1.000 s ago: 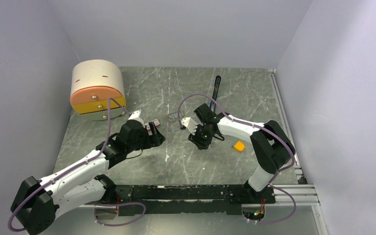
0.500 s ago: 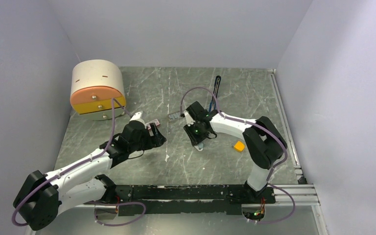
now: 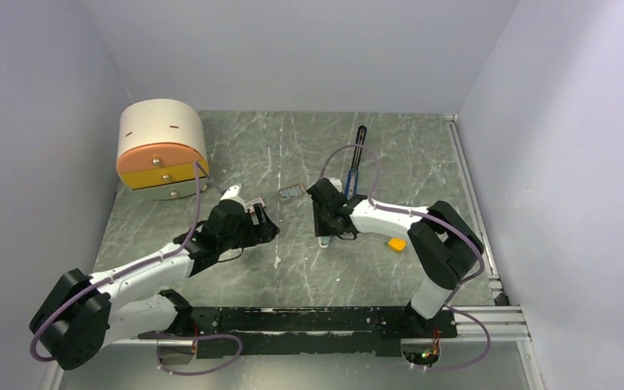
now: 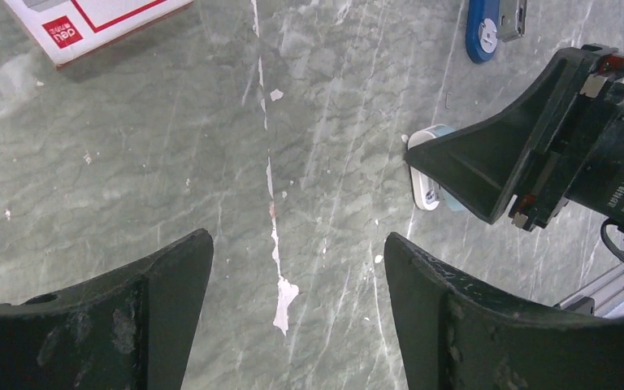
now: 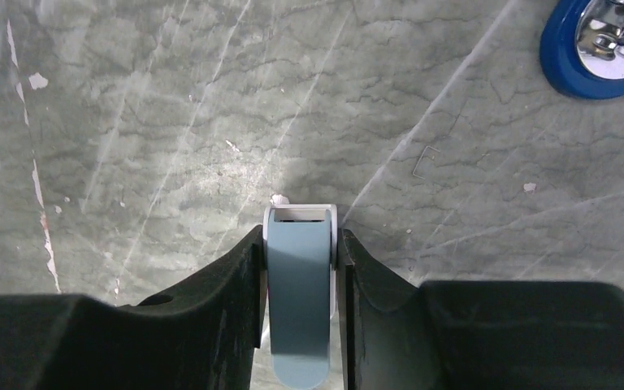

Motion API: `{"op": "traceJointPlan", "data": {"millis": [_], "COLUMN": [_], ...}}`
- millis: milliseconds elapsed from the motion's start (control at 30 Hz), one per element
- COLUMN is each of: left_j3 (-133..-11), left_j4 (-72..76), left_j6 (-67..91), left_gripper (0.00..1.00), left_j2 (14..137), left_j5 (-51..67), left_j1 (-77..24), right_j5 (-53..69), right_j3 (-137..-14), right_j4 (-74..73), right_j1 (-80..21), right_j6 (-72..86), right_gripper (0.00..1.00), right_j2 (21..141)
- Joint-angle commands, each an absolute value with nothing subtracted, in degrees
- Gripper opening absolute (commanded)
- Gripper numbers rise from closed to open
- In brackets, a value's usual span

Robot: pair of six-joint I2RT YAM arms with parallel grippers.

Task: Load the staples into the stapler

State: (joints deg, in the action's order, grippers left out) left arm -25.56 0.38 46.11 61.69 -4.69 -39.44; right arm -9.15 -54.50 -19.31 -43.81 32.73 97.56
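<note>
The stapler [image 3: 355, 159], blue with a black top arm, lies at the back of the table; its blue end shows in the right wrist view [image 5: 597, 49] and in the left wrist view [image 4: 487, 24]. The staples [image 3: 291, 192], a small grey strip, lie left of it. The red-and-white box [image 4: 89, 24] lies by my left gripper [image 3: 266, 229], which is open and empty above bare table [image 4: 296, 260]. My right gripper [image 3: 322, 231] is shut on a small pale-blue piece [image 5: 299, 301], near the stapler's end; the piece also shows in the left wrist view [image 4: 431, 175].
A round drawer unit [image 3: 162, 146] stands at the back left. An orange block [image 3: 396, 242] lies right of my right gripper. A single loose staple [image 5: 424, 160] lies on the table. A rail [image 3: 471, 187] runs along the right edge.
My right gripper has turned and moved a little sideways, with the pale-blue piece between its fingers. My left gripper has edged slightly to the right.
</note>
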Motion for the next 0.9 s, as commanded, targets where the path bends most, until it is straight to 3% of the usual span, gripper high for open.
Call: {"op": "traceJointPlan", "data": {"millis": [0,133,333,767,867], "left_j3": [-25.4,-24.6,-21.6,-17.9,-17.9], "left_j4": [6.7,11.1,18.5,30.0,30.8], "left_j6": [43.7,42.9,44.1,46.4,46.6], "left_gripper": [0.82,0.82,0.82,0.81,0.81], "left_j2": [63.7,66.0,70.1,75.6,76.7], "left_j5": [-4.1,-2.6,1.1,5.3,6.3], "left_j1": [-39.6,-39.6,-39.6,-39.6,-39.6], "right_j5": [-10.8,-9.5,-9.5,-10.5,-11.8], "right_j3": [-50.9,-50.1,-48.6,-45.9,-47.5], "right_j4": [-16.0,-16.1,-19.3,-17.4,-16.7], "right_j1": [-43.8,-43.9,-44.4,-47.1,-47.4], "right_j6": [36.4,35.3,34.6,32.9,33.1], "right_gripper": [0.41,0.59,0.61,0.47,0.40], "right_j2": [98.7,95.4,90.9,87.6,89.2]}}
